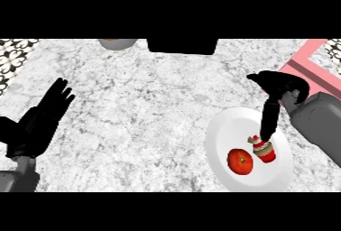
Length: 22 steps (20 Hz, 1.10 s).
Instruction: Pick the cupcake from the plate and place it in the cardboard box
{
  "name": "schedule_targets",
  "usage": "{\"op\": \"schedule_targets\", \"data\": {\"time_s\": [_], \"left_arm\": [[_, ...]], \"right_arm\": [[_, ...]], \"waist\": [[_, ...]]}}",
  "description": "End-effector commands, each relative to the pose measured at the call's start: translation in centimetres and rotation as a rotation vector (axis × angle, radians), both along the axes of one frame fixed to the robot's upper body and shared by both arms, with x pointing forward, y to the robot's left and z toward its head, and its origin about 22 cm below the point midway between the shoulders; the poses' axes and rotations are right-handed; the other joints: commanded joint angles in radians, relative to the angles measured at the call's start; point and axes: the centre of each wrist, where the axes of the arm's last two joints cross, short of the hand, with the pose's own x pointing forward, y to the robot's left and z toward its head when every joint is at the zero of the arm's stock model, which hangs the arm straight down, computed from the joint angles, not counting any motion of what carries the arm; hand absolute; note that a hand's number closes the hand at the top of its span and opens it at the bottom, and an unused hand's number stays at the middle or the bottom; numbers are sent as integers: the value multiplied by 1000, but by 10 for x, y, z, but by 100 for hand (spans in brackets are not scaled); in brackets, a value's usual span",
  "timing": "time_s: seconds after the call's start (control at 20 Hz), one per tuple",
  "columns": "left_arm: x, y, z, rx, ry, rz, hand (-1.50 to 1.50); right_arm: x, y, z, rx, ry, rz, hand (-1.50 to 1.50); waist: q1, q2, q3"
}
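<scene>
A small cupcake (264, 150) with a red wrapper and a red-and-white top stands on a white plate (222, 133) at the right of the counter. Beside it on the plate lies a red tomato (240, 161). My right hand (281, 84) hangs over the plate's far edge, its straight fingers (268, 118) pointing down and ending just at the cupcake's top; it is open and holds nothing. A pink box (307, 64) shows at the upper right corner, partly behind that hand. My left hand (41, 118) rests open at the left, fingers up.
A black block (182, 45) sits at the counter's far edge in the middle, with a grey bowl (117, 43) left of it. A patterned strip (13, 52) borders the counter at the upper left. The marbled counter top (146, 117) lies between the hands.
</scene>
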Motion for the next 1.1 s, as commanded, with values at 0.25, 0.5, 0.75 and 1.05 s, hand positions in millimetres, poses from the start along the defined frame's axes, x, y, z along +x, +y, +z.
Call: {"op": "schedule_targets", "data": {"time_s": [0.25,0.5,0.75,1.05], "left_arm": [[-2,10,-1,-12,15,10,0],[-14,19,4,-2,9,32,0],[-22,24,-8,-3,16,42,0],[-5,21,-3,1,11,57,0]], "right_arm": [[34,52,-28,-245,299,-60,-150],[48,46,-47,-253,405,-145,-150],[58,54,-39,-286,434,-139,-150],[63,55,-38,-303,464,-126,-150]], "waist": [[-10,1,1],[-17,-4,3],[-31,-8,3],[-60,-9,3]]}}
